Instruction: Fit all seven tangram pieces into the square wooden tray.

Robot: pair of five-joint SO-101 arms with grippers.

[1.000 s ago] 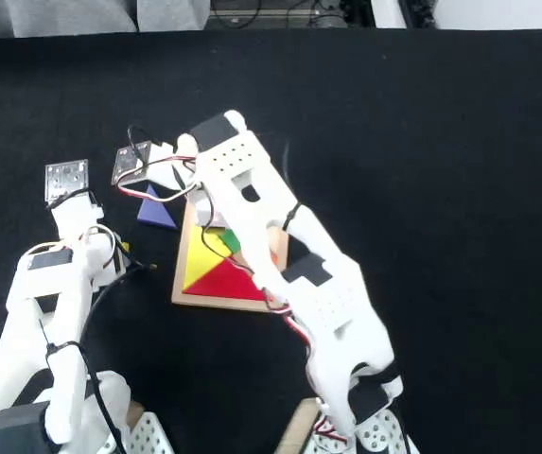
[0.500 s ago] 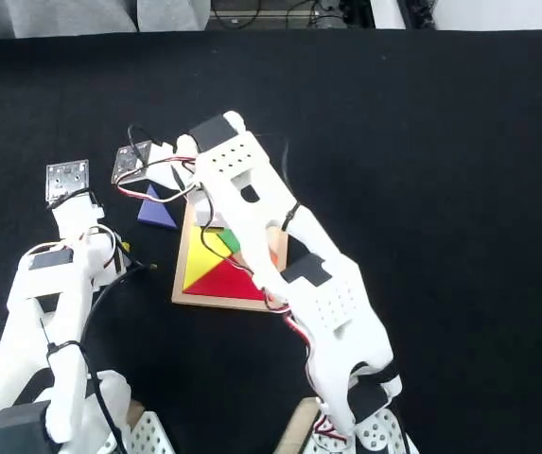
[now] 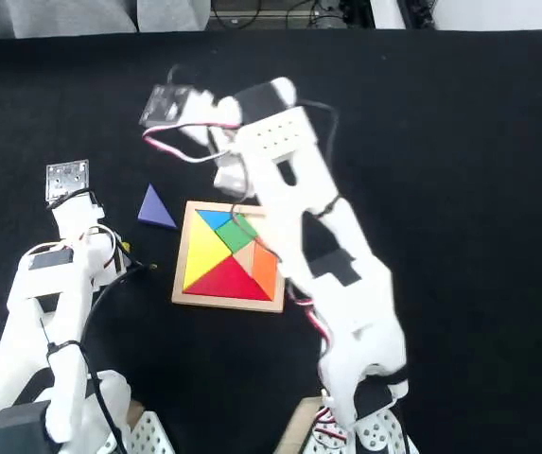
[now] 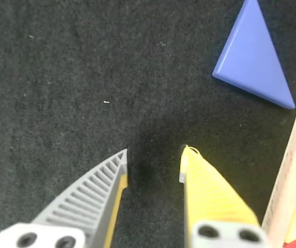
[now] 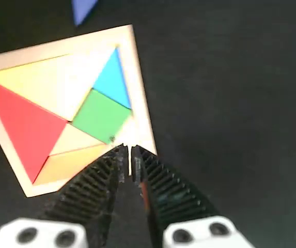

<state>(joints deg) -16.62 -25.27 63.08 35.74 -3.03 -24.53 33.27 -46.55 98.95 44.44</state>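
The square wooden tray lies mid-table with yellow, red, light blue, green and orange pieces in it, plus a pale triangle. A purple-blue triangle lies loose on the black cloth just off the tray's far left corner. My right gripper is shut and empty, raised above the tray's corner beside the green square. Down by the cloth, my left gripper is open and empty, with the loose triangle a short way ahead and the tray's edge beside it.
The right arm stretches over the tray's right side toward the far side of the table. The left arm stands left of the tray. Open black cloth spreads to the right and far side.
The right arm has lifted and swung toward the far side, uncovering the tray and the loose triangle. The left arm has stayed put.
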